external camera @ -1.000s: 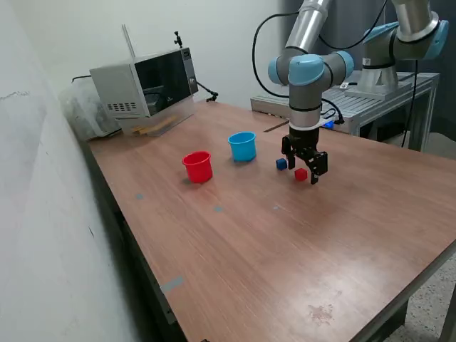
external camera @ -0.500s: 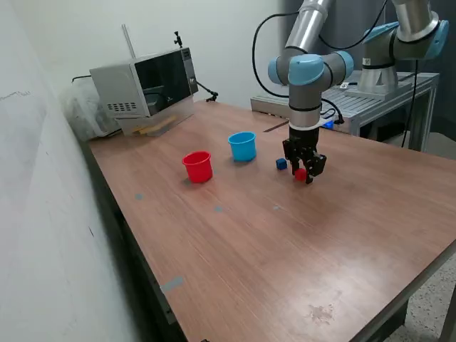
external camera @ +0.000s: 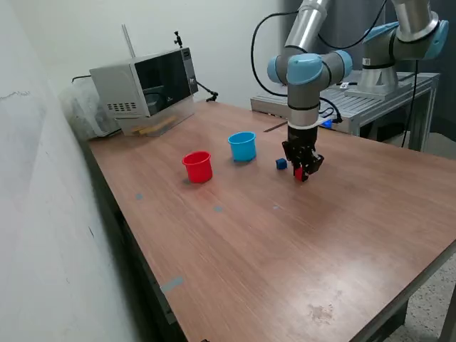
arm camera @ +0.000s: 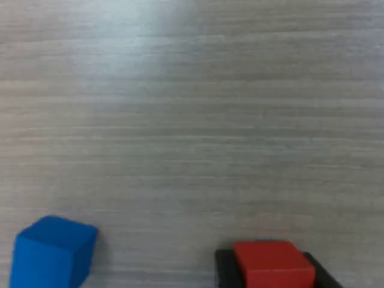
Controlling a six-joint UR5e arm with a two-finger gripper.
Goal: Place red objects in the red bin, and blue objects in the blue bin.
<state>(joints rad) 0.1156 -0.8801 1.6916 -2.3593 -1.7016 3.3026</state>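
Observation:
My gripper (external camera: 302, 172) is down at the table, its fingers closed around a small red cube (external camera: 298, 172). In the wrist view the red cube (arm camera: 273, 264) sits between the dark finger pads (arm camera: 223, 267). A small dark blue cube (external camera: 281, 164) rests on the table just beside it on the exterior view's left, and it also shows in the wrist view (arm camera: 53, 252). The light blue cup (external camera: 242, 146) and the red cup (external camera: 197, 167) stand upright further to the exterior view's left. I see only one red cube and one blue cube.
A microwave (external camera: 144, 83) stands at the back corner of the wooden table (external camera: 285, 242). A metal stand (external camera: 370, 96) with a second arm is behind the table on the exterior view's right. A wall runs along the exterior view's left.
The gripper's fingers have closed in from wide open onto the red cube. The blue cube and the cups have not moved.

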